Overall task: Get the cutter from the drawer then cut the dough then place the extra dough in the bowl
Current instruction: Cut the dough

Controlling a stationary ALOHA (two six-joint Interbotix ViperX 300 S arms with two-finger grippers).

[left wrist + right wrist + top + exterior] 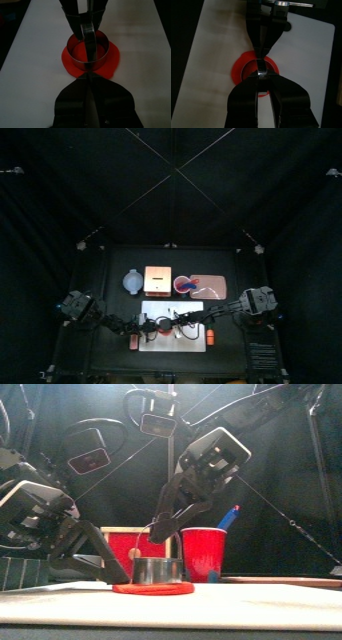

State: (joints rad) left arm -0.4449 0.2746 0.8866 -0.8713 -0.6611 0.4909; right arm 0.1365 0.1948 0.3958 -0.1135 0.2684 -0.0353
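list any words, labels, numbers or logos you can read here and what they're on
None can be read. The metal cutter, the red dough, the white cutting board and the red cup show plain surfaces with no print. The wooden box and the bowl are too small to tell.

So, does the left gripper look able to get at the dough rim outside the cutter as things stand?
Probably yes: the left gripper sits at the exposed rim of the red dough, while the right gripper holds the cutter from the far side, leaving that edge free.
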